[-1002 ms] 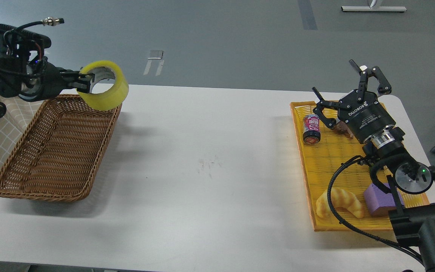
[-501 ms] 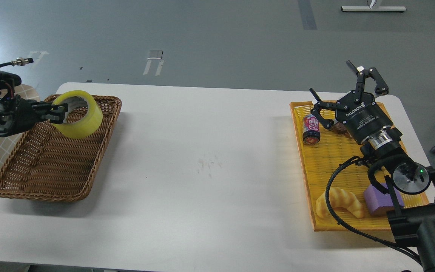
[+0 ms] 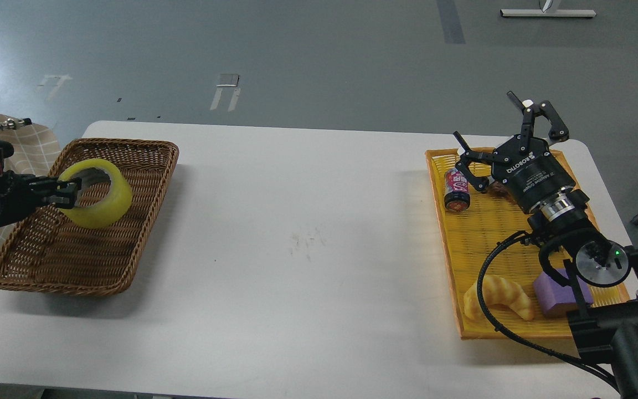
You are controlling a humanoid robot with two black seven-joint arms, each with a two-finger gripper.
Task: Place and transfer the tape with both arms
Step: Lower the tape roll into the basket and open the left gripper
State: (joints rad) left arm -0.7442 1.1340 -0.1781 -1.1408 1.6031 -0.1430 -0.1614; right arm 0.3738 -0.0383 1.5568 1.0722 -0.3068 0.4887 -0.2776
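In the last second the left gripper (image 3: 64, 192) had carried the wide roll of translucent yellow packing tape (image 3: 96, 193) down and toward the robot's own left side: a second earlier the roll hung high above the far right corner of the brown woven wicker basket (image 3: 130, 260), half a second earlier it was lower and over the far end, and at this moment it was low inside the basket's outline, over the far half of the woven bottom. The fingers of the left gripper were closed on the roll, pinching its wall at the left side, with one finger reaching into the grey-white core. Whether the roll already touched the bottom of the basket could not be told from this view. The right gripper (image 3: 504, 136) had almost not moved; it hovered over the far end of the flat yellow-orange slatted tray (image 3: 463, 327), its fingers spread wide and holding nothing, just beside the small jar with a pink label (image 3: 456, 189). On the near end of the tray lay the golden croissant (image 3: 497, 297) and the purple block (image 3: 560, 292). The white table (image 3: 308, 238) between the basket and the tray carried nothing. In my judgement the transfer between the arms was done and the placing was near its end; what remained was to lower the roll a little more, if needed, and to let it go.
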